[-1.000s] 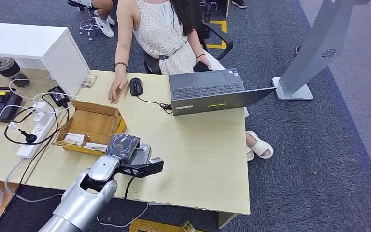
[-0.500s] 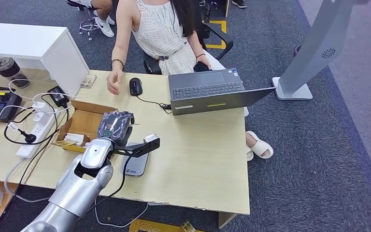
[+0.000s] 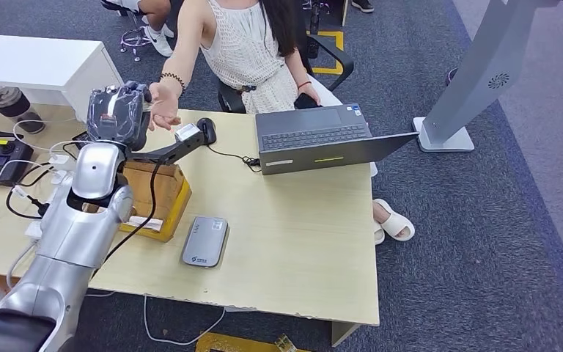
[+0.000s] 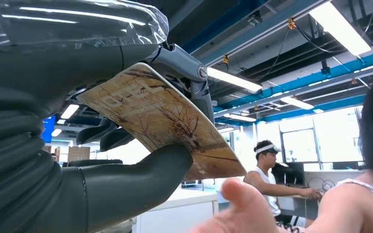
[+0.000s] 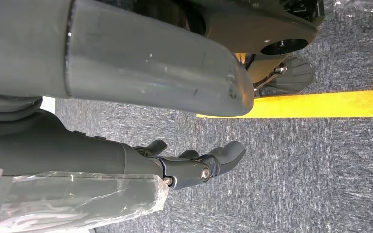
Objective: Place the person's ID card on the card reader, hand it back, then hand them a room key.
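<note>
Hidden in the head view: most of the left hand (image 3: 117, 111) under a clear plastic wrap, fingers impossible to make out there. Clearer in the left wrist view: thumb (image 4: 141, 182) and darker fingers (image 4: 189, 68) pinching one card (image 4: 162, 121), brown and patterned, faint lettering reading HOTEL. Held out toward the person's open palm (image 3: 163, 106), at about 3 o'clock from the hand; contact between card and palm impossible to judge. In the wrist view, the blurred thumb and much of that hand, just beside the card's far edge.

One card reader (image 3: 205, 240), grey, flat on the desk (image 3: 300, 242) at about 5 o'clock from the left hand, well apart from it, nothing on top. One cardboard box (image 3: 157, 198), partly covered by the silver forearm, contents mostly blocked.

Right hand (image 5: 194, 165) hanging over grey carpet, fingers curled loosely, nothing in them, partly cut off by the arm cover.

Around: one open laptop (image 3: 322, 139) at 3 o'clock from the left hand, one black mouse (image 3: 207, 130) beside it, one power strip (image 3: 51, 209) with tangled cables at the desk's left edge, one seated person cut off at the top.
</note>
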`<state>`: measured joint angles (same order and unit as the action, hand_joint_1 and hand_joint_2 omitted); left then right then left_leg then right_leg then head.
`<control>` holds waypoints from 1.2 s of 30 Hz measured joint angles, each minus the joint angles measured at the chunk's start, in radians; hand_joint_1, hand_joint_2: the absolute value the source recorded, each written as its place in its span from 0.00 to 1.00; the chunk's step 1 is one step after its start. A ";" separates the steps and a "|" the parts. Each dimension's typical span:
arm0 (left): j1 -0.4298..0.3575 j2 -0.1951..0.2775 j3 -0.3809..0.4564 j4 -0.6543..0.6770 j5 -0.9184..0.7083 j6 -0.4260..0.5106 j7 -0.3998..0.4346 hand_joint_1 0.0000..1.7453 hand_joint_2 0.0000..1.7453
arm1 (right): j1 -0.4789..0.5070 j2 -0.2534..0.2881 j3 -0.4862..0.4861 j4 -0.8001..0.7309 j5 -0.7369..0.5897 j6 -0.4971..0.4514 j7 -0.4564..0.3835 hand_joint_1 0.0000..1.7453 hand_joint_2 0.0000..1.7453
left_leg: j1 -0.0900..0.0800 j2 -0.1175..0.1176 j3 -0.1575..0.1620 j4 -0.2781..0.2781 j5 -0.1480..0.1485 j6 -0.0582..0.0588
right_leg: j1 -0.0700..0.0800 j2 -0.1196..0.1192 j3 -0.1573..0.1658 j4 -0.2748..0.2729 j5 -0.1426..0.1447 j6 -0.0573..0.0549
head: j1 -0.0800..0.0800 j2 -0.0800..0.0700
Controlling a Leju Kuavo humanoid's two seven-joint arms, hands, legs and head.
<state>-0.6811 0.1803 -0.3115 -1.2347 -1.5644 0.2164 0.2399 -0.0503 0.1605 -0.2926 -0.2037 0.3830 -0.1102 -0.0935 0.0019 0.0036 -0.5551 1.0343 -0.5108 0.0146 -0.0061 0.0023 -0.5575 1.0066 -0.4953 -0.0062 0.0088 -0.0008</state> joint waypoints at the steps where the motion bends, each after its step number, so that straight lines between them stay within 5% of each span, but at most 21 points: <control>1: -0.005 0.002 0.002 0.004 -0.001 0.000 0.001 1.00 1.00 | 0.000 0.000 0.000 0.000 0.000 0.000 0.000 0.00 0.00 | 0.000 0.000 0.000 0.000 0.000 0.000 | 0.000 0.000 0.000 0.000 0.000 0.000 | 0.000 0.000; 4: -0.010 0.006 0.005 0.014 -0.003 0.000 0.002 1.00 1.00 | 0.000 0.000 0.000 0.000 0.000 0.000 0.000 0.00 0.00 | 0.000 0.000 0.000 0.000 0.000 0.000 | 0.000 0.000 0.000 0.000 0.000 0.000 | 0.000 0.000; 8: -0.011 0.008 0.006 0.024 0.010 -0.017 -0.012 0.00 1.00 | 0.000 0.002 0.000 0.000 0.000 0.001 0.001 0.00 0.00 | 0.000 0.000 0.000 0.000 0.000 0.000 | 0.000 0.000 0.000 0.000 0.000 0.000 | 0.000 0.000; 30: 0.018 0.008 0.006 0.045 0.036 -0.004 -0.030 0.00 1.00 | 0.000 0.004 0.000 0.000 0.015 -0.002 0.006 0.00 0.00 | 0.000 0.000 0.000 0.000 0.000 0.000 | 0.000 0.000 0.000 0.000 0.000 0.000 | 0.000 0.000; 32: 0.095 0.008 0.006 -0.032 0.081 0.021 -0.067 0.00 1.00 | 0.001 0.005 -0.009 0.000 0.008 -0.009 0.002 0.00 0.00 | 0.000 0.001 0.000 0.000 -0.001 0.000 | 0.000 0.001 0.000 0.000 0.000 0.000 | 0.000 0.000; 36: 0.482 0.039 -0.002 -0.381 0.182 0.092 -0.135 0.00 1.00 | 0.009 0.009 -0.058 0.000 -0.017 -0.025 -0.018 0.00 0.00 | 0.000 0.003 0.000 0.000 -0.003 0.001 | 0.000 0.003 -0.001 -0.001 -0.002 0.001 | 0.000 0.000</control>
<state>-0.1987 0.2189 -0.3140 -1.6155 -1.3824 0.3083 0.1048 -0.0411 0.1694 -0.3510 -0.2034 0.3661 -0.1355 -0.1115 0.0017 0.0068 -0.5553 1.0339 -0.5141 0.0156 -0.0064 0.0056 -0.5582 1.0055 -0.4971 -0.0055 0.0086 -0.0008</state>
